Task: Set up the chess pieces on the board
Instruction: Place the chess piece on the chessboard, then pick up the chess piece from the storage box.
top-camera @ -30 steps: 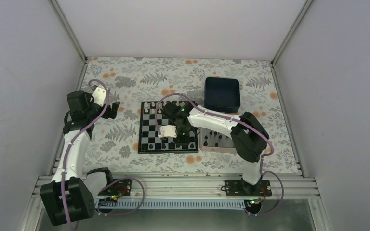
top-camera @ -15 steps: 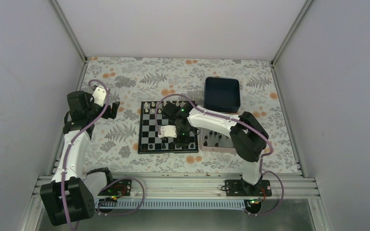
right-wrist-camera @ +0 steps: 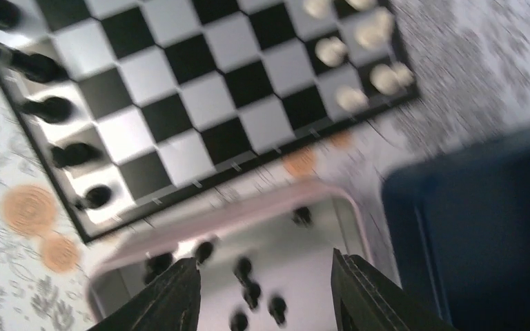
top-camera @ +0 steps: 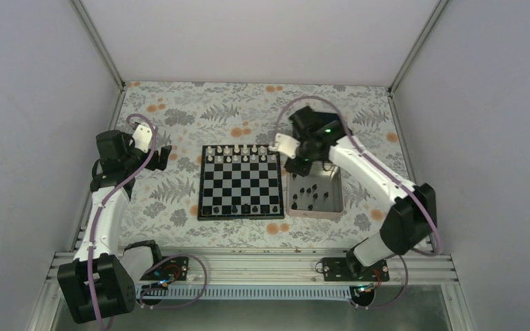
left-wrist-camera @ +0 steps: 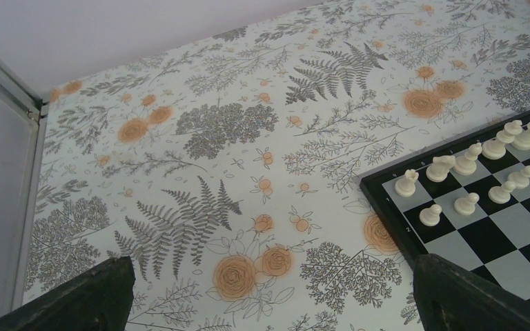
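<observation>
right gripper point(right-wrist-camera: 263, 269): spread, empty, over silver rectangular metal tray point(top-camera: 315, 216)
left gripper point(left-wrist-camera: 269, 283): spread, empty, 9 o'clock of black-silver checked chessboard point(top-camera: 241, 183)

silver tray point(top-camera: 332, 185), blue tray point(right-wrist-camera: 476, 227), white pieces point(left-wrist-camera: 465, 164)

No words, brands or numbers could be read anywhere. The board point(top-camera: 241, 182), lying mid-counter, bore tiny pale marks along its thin black border. They showed in the left wrist view on the edge beside the white pieces point(left-wrist-camera: 455, 165) and in the right wrist view, but were too small and blurred to make out.
</observation>
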### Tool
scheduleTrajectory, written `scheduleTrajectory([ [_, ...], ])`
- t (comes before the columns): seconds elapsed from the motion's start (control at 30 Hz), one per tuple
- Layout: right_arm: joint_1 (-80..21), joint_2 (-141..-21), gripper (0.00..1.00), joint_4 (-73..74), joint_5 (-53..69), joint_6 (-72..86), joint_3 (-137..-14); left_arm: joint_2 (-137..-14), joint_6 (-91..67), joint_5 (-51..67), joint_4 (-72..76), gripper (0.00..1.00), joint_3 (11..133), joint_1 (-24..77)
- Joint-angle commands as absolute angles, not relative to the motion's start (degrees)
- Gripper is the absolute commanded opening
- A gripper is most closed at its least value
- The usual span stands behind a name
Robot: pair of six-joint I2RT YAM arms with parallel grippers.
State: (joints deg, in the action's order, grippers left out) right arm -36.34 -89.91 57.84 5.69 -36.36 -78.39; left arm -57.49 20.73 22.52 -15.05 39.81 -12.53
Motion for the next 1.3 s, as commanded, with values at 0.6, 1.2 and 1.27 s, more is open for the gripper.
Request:
scheduleTrajectory([
  [0.6,-19.8,-93.9,0.48,45.2,11.3,-37.8,-65.0,-57.3,20.3,22.3,-13.3,1.00,39.4,-12.8],
  [1.2,-22.3,-102.9,0.47,43.0,14.5,-39.5,-69.1,-57.5,20.5,22.2,-13.0,1.00,39.3,-12.9],
  [1.27,-22.7,-103.3,0.47,42.5,14.3,-39.5,-68.8,-57.6,20.5,22.2,-13.1,1.00,39.2,-12.9],
])
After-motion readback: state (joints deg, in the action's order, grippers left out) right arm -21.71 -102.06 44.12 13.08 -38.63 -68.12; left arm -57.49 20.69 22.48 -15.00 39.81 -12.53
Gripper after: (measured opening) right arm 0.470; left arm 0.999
